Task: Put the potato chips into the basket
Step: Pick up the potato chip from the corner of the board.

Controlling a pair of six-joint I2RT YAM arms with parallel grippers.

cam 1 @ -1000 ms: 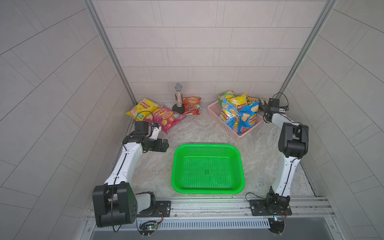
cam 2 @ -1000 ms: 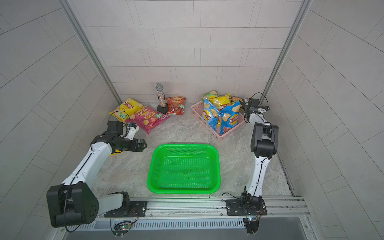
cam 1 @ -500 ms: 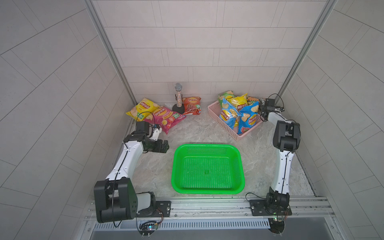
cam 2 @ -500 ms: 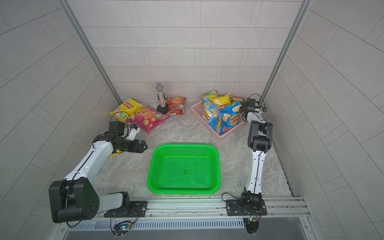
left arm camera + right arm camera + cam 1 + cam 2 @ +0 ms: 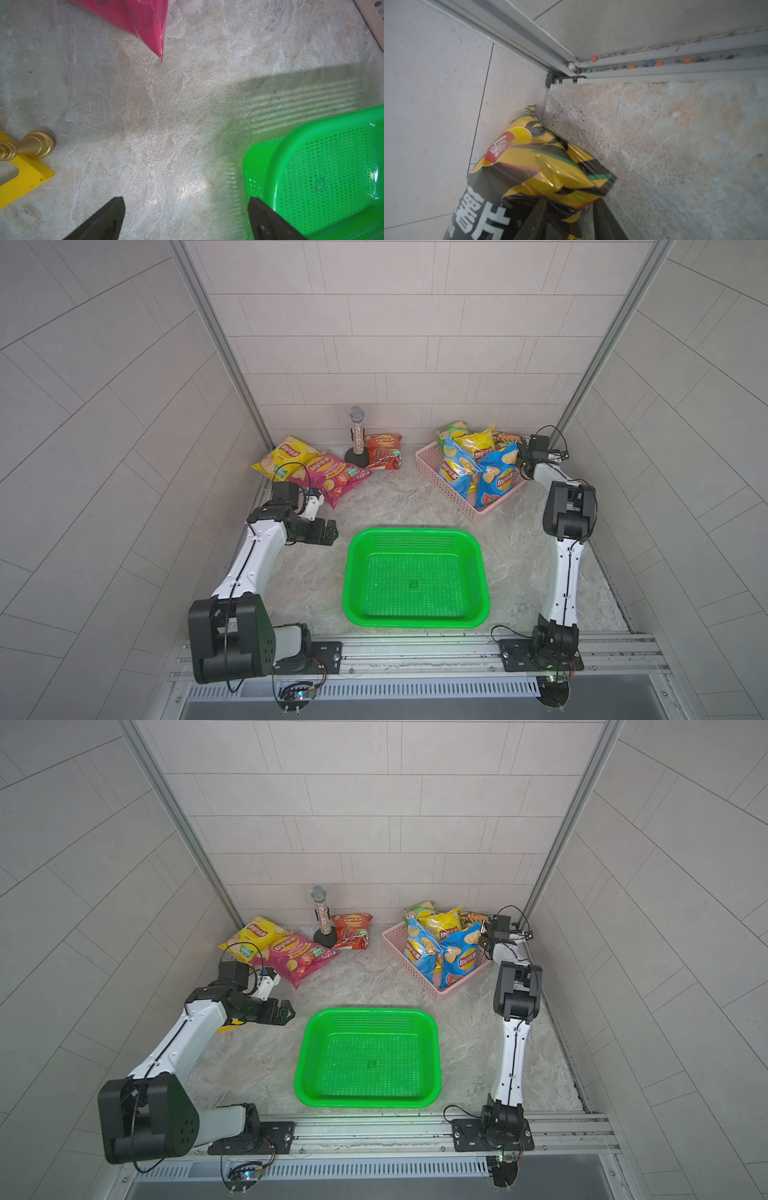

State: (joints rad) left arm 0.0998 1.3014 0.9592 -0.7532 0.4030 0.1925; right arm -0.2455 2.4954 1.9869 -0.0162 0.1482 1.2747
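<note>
Marble tabletop [image 5: 675, 145]: black chip bag [image 5: 533, 166] lengthwise along wall [image 5: 436, 104].

Glittery microphone [image 5: 355, 432] upright on black round stand [image 5: 356, 457], far edge of marbled table [image 5: 399, 502], left of centre. Yellow flat plastic piece [image 5: 25, 178] near left edge. A brass-coloured turned knob [image 5: 33, 145] lies across it. Small coloured beads [image 5: 594, 58] in metal rail channel [image 5: 695, 69], far right corner.

White tubular links [image 5: 253, 556] join boxy black joint housings [image 5: 226, 639], ending in a black left claw [image 5: 333, 531] and right claw [image 5: 518, 458], with thin looping cables [image 5: 291, 463] and screwed black base plates [image 5: 513, 655].
</note>
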